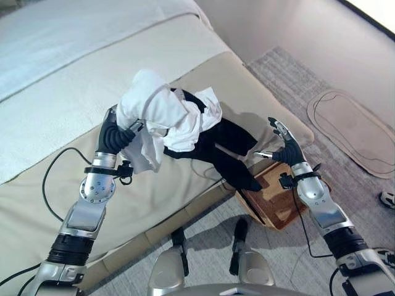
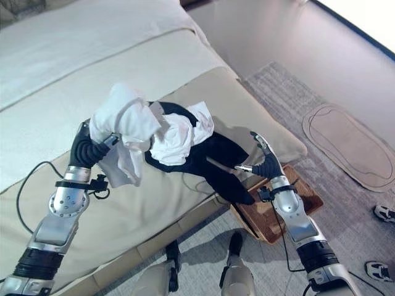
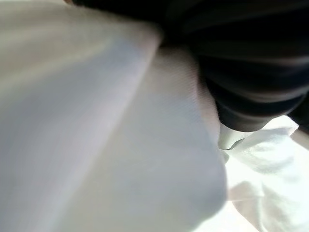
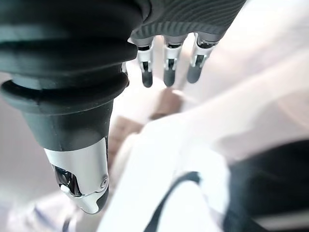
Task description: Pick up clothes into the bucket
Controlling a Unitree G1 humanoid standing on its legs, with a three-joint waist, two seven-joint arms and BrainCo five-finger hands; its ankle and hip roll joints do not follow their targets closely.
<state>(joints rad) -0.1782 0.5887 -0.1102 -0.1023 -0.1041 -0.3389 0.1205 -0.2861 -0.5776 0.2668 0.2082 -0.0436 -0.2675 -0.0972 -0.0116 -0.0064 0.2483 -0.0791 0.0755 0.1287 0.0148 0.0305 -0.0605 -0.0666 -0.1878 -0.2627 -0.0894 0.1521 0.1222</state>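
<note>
A bundle of clothes lies on the bed near its edge: a white garment (image 1: 163, 114) bunched on top, held up, and a black garment (image 1: 229, 151) trailing down to the right. My left hand (image 1: 116, 137) is raised under the white garment, thumb pinched on the cloth, most fingers buried in it. The black tail ends just over the brown wicker basket (image 1: 274, 198), which stands on the floor by the bed. My right hand (image 1: 282, 145) hovers above the basket with straight fingers (image 4: 166, 72), open, beside the black tail and not gripping it.
The beige bed (image 1: 55, 179) with a white cover (image 1: 62, 55) spans the left. A grey rug (image 1: 296, 80) lies beside it, with a beige mat (image 1: 352, 126) further right. A shoe (image 1: 387, 198) sits at the right edge.
</note>
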